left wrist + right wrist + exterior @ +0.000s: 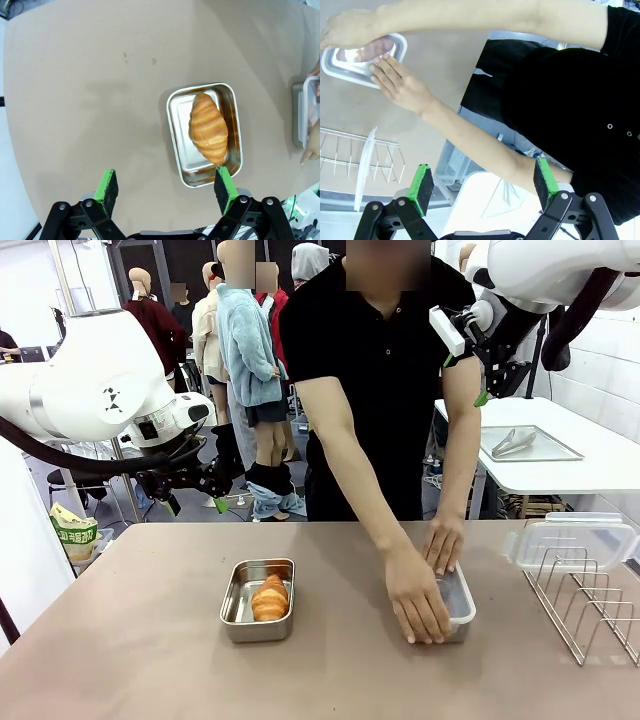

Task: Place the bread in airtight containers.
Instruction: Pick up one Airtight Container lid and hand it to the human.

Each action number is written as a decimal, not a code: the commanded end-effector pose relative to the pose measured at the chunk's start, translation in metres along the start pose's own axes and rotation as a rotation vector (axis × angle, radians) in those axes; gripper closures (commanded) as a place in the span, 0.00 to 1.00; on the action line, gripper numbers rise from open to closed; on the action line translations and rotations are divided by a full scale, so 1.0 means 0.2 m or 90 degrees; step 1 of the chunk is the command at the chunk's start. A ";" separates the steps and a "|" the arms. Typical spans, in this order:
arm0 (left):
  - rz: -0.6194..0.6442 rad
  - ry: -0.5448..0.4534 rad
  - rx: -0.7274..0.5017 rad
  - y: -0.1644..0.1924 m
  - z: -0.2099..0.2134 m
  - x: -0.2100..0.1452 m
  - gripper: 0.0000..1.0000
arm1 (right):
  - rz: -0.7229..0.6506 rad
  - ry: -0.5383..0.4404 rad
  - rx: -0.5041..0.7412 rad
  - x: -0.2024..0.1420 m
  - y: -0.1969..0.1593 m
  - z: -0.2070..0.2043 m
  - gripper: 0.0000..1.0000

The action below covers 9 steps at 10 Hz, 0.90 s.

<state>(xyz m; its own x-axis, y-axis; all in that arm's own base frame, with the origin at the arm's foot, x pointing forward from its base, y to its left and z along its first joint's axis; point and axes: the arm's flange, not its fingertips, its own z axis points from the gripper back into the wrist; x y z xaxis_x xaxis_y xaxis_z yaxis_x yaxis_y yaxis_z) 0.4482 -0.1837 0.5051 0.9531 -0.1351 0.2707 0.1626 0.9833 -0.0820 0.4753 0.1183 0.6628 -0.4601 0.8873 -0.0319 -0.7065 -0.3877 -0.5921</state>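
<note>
Bread lies in the open tin; right of it, hands rest on a lidded tin; left gripper and right gripper gape wide, empty.

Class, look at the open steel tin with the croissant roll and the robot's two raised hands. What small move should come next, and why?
Probably the right robot hand, open and raised, should lower toward the clear white-rimmed lid at the wire rack. The rectangular steel tin holding the golden croissant roll has no lid, while the person's hands press a lid onto the other tin.
</note>
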 end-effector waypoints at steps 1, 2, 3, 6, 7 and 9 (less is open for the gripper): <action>0.006 -0.002 0.006 0.00 0.00 0.01 0.00 | 0.000 0.000 0.000 0.00 0.00 0.00 0.00; 0.006 -0.002 0.006 0.00 0.00 0.01 0.00 | 0.017 0.000 0.012 -0.03 0.05 0.08 0.00; 0.006 -0.002 0.006 0.00 0.00 0.01 0.00 | 0.030 -0.009 0.053 -0.13 0.13 0.13 0.00; 0.006 -0.002 0.006 0.00 0.00 0.01 0.00 | 0.024 -0.032 0.199 -0.43 0.32 0.07 0.00; 0.006 -0.002 0.006 0.00 0.00 0.01 0.00 | 0.008 -0.028 0.220 -0.46 0.40 0.04 0.00; 0.006 -0.002 0.006 0.00 0.00 0.01 0.00 | -0.026 -0.040 0.218 -0.49 0.57 -0.03 0.00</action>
<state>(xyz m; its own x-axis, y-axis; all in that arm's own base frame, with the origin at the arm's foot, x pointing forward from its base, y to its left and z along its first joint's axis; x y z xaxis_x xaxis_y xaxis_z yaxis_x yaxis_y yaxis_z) 0.4483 -0.1838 0.5050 0.9531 -0.1352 0.2707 0.1626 0.9833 -0.0816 0.4525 -0.0161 0.6041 -0.4566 0.8888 0.0386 -0.8611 -0.4307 -0.2702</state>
